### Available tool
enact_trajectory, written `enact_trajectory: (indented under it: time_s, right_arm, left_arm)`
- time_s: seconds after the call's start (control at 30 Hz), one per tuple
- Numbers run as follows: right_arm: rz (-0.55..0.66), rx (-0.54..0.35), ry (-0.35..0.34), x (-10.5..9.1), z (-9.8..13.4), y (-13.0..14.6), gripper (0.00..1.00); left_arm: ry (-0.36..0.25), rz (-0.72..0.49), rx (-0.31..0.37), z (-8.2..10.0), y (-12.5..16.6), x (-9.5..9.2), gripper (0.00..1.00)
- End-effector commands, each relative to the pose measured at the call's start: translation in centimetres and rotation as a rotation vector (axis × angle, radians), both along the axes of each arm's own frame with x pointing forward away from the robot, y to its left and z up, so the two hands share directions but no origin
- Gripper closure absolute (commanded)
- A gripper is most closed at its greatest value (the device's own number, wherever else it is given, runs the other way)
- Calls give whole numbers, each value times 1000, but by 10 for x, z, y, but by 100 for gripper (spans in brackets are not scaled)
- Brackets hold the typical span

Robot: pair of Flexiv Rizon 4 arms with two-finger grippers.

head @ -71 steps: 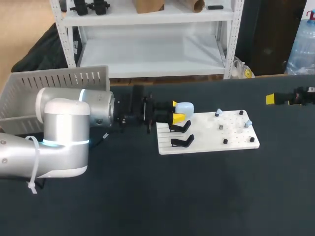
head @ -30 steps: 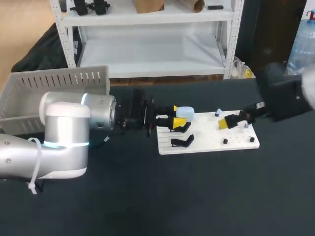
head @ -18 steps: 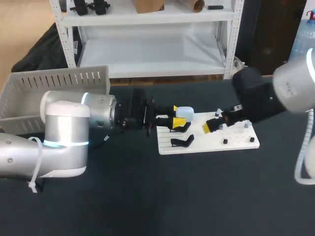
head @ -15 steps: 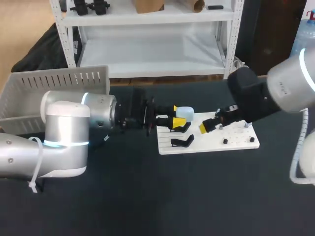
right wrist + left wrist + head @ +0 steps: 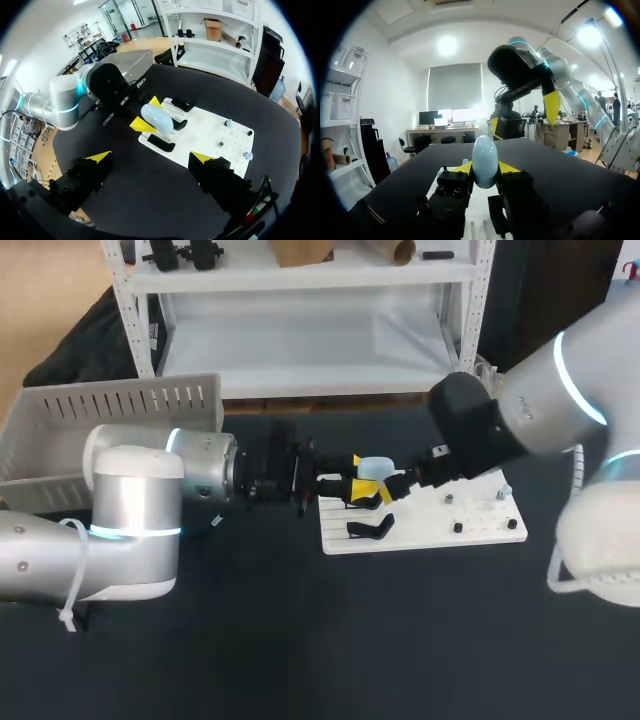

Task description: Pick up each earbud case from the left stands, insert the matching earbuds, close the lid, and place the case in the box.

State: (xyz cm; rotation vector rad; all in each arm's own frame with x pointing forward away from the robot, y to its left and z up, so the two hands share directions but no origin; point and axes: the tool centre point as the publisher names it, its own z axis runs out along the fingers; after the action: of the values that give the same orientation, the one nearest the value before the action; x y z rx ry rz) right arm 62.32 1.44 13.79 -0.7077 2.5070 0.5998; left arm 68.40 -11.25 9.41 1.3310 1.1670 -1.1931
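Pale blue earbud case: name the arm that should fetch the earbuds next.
Probably right. The left gripper is shut on the pale blue earbud case; the right gripper is open and empty above the white board bearing the earbuds.

The small pale blue egg-shaped plastic case (image 5: 485,161) looks smooth and shiny. The flat white plastic board (image 5: 480,528) is smooth, with thin grooves cut in near its left edge. The black surface (image 5: 400,640) is dull and does not shine. The light grey slatted plastic basket (image 5: 60,410) looks matt. The big silver-white left arm (image 5: 130,500) has a smooth, glossy shell.
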Motion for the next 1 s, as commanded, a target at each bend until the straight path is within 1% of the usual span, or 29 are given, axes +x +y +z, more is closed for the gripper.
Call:
enact_trajectory:
  time_s: [0.03,0.3,0.7,1.0]
  right_arm:
    - [-12,-14,4,14,-5,9,0]
    - [-32,-23,13,28,-12,8,0]
    - [-54,-35,25,38,-21,6,0]
    - [-68,-40,19,43,-23,4,0]
  left_arm:
    - [0,-4,-1,-1,0,2,100]
    - [0,-4,-1,-1,0,2,100]
    - [0,-4,-1,-1,0,2,100]
    - [0,-4,-1,-1,0,2,100]
